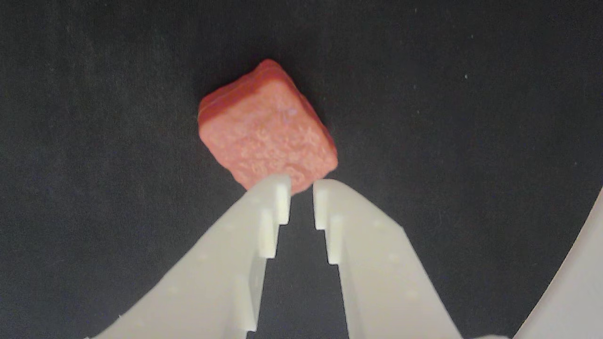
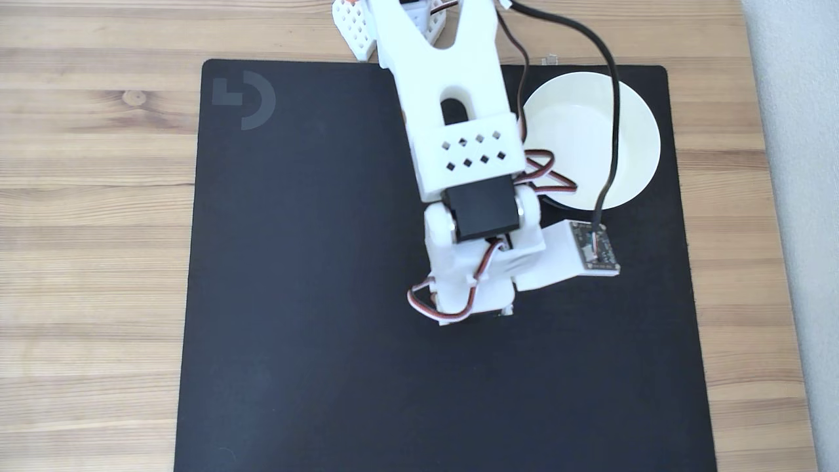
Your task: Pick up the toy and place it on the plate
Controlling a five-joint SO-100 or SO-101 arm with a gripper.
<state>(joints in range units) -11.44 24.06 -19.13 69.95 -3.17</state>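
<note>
In the wrist view the toy (image 1: pixel 266 127), a reddish-brown rough square block, lies on the black mat just beyond my fingertips. Its near corner sits under the narrow gap between them. My gripper (image 1: pixel 301 188) is open only slightly, its white fingers (image 1: pixel 271 207) hovering over that corner with nothing clamped between them. The plate (image 2: pixel 590 137), a round white dish, stands at the mat's far right corner in the fixed view. A white curved edge (image 1: pixel 577 292) at the lower right of the wrist view looks like its rim. In the fixed view the arm hides the toy.
The white arm (image 2: pixel 459 131) reaches down from the top edge over the middle of the black mat (image 2: pixel 295 262), which lies on a wooden table (image 2: pixel 92 196). A black cable (image 2: pixel 613 131) and red wires cross over the plate. The mat's left and lower parts are bare.
</note>
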